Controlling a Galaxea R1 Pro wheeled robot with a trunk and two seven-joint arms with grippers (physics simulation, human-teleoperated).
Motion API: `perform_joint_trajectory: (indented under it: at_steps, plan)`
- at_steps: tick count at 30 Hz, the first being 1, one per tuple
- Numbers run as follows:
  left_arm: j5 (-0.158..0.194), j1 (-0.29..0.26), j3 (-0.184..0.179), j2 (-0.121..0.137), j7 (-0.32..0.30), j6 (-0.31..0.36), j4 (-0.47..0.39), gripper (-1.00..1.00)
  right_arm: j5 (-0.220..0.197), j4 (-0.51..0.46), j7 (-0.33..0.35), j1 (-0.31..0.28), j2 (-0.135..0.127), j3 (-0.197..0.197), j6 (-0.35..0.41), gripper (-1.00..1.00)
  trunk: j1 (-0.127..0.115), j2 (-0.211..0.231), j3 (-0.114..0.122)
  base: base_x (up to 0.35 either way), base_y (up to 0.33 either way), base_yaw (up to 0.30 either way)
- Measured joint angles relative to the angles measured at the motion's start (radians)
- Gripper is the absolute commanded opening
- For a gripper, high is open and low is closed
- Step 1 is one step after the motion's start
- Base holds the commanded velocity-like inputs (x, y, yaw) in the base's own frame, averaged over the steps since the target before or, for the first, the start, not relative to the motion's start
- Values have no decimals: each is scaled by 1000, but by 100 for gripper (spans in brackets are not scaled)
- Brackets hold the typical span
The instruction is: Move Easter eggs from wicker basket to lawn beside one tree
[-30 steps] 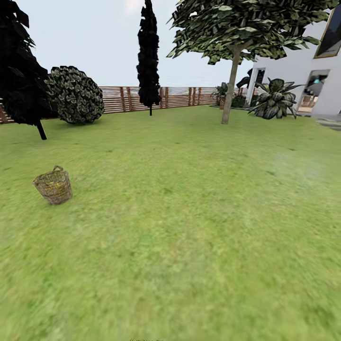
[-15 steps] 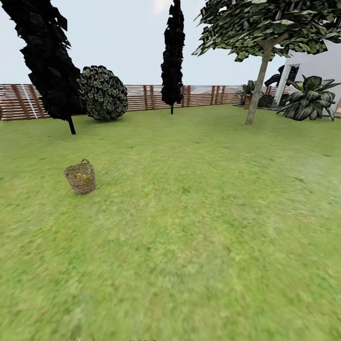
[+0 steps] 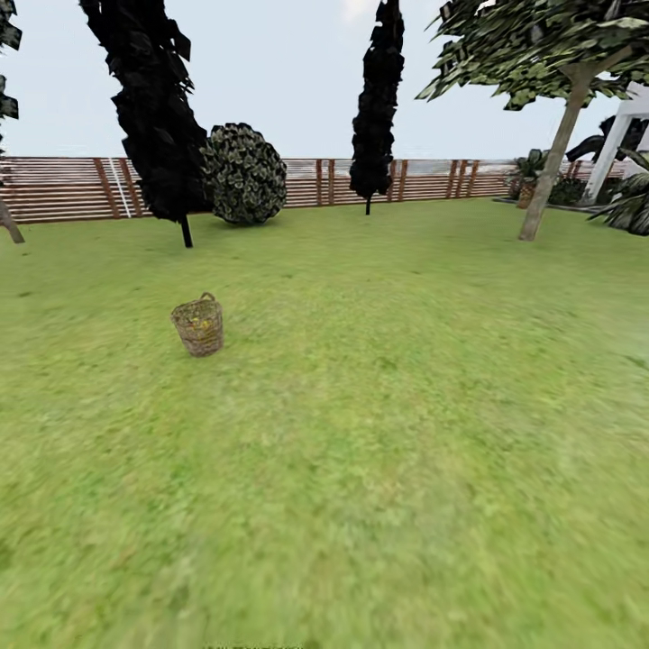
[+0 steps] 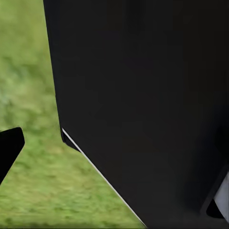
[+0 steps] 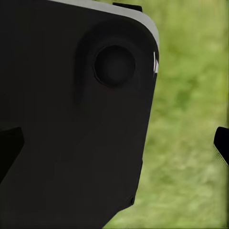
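The wicker basket stands upright on the lawn, left of middle in the head view and several steps away. Yellow shows through its weave, but the eggs' patterns are too small to make out. The tree, with a pale trunk and yellow-green flecked foliage, rises at the far right. In the left wrist view my left gripper shows one black fingertip at the frame edge. My right gripper has its fingertips wide apart, with nothing between them. A black robot body panel sits before both wrist cameras.
Two thin black-trunked trees and a round bush stand before the reddish slat fence. A white house and a short palm sit at the far right. Open grass lies between me and the basket.
The whole head view has swung: basket, trees and fence all sit further right in the picture, and the house has slid mostly off the right edge. The things themselves have not moved.
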Motion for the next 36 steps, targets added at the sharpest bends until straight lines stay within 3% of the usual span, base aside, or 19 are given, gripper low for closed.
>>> perform_joint_trajectory:
  at_steps: [29, 36]
  plan:
    - [0, 0, 0, 0, 0, 0, 0, 100, 0, -1, 0, 0, -1, 0, 0, 100, 0, 0, -16, 0, 0, 290]
    - [0, 0, 0, 0, 0, 0, 0, 100, 0, -4, 0, 0, -5, 0, 1, 100, 0, 0, -18, 0, 0, 67]
